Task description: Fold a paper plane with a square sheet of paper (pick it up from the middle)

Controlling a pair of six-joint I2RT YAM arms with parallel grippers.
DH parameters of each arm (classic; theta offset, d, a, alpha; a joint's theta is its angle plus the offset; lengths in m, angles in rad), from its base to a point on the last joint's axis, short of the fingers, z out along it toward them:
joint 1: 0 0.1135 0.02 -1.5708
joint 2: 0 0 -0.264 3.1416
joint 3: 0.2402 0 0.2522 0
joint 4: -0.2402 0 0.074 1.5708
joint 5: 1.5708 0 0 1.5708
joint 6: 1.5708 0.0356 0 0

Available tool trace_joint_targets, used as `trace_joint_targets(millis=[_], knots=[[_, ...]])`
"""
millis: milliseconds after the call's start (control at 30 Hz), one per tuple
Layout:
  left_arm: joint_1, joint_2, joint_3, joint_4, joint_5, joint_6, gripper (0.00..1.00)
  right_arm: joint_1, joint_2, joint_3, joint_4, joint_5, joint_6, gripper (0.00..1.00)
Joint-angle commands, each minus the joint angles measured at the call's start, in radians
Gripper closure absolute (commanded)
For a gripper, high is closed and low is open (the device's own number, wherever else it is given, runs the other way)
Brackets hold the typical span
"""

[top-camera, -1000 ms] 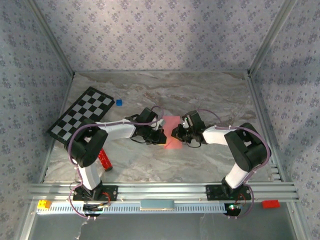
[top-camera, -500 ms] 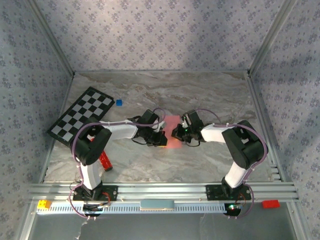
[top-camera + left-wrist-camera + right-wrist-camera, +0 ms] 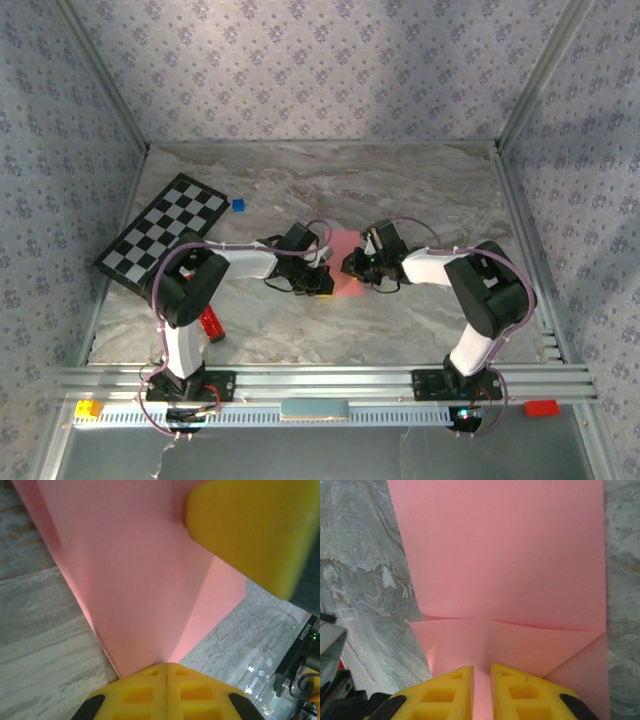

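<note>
The sheet of paper (image 3: 500,555) lies mid-table (image 3: 420,190) between both arms, part-folded and creased. The left gripper (image 3: 166,669) is pressed together on a raised fold. The right gripper (image 3: 481,672) is part open over the creased middle. The paper is judged light, limp and easily torn, best held at the edges or along the centre crease. From above, the wrists hide the left pinch point.

Pink square paper sheet (image 3: 348,286) at centre; black-and-white checkerboard (image 3: 165,232) far left, blue cube (image 3: 238,205) right of it; red bar (image 3: 210,322) near left.
</note>
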Motion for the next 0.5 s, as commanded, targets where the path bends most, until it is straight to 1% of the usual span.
trace_joint_targets(millis=[0, 100, 233, 333, 400, 467], knots=[[-0.005, 0.015, -0.010, 0.026, 0.005, 0.010, 0.94, 0.004, -0.048, -0.005, -0.013, -0.022, -0.035, 0.79], [-0.005, 0.018, -0.013, 0.037, 0.010, 0.008, 0.93, 0.005, -0.071, -0.008, -0.020, -0.017, -0.041, 0.78], [-0.006, 0.002, -0.018, 0.054, 0.018, 0.000, 0.92, 0.007, -0.052, -0.013, -0.014, -0.022, -0.036, 0.77], [-0.006, -0.039, -0.022, 0.057, 0.014, -0.006, 0.90, 0.010, -0.032, -0.011, -0.002, -0.026, -0.027, 0.79], [-0.005, -0.077, -0.025, 0.057, 0.004, -0.006, 0.89, 0.008, -0.016, 0.003, -0.046, -0.001, -0.027, 0.82], [-0.002, -0.112, -0.027, 0.056, -0.004, -0.006, 0.88, 0.004, -0.003, 0.003, -0.053, 0.014, -0.025, 0.84]])
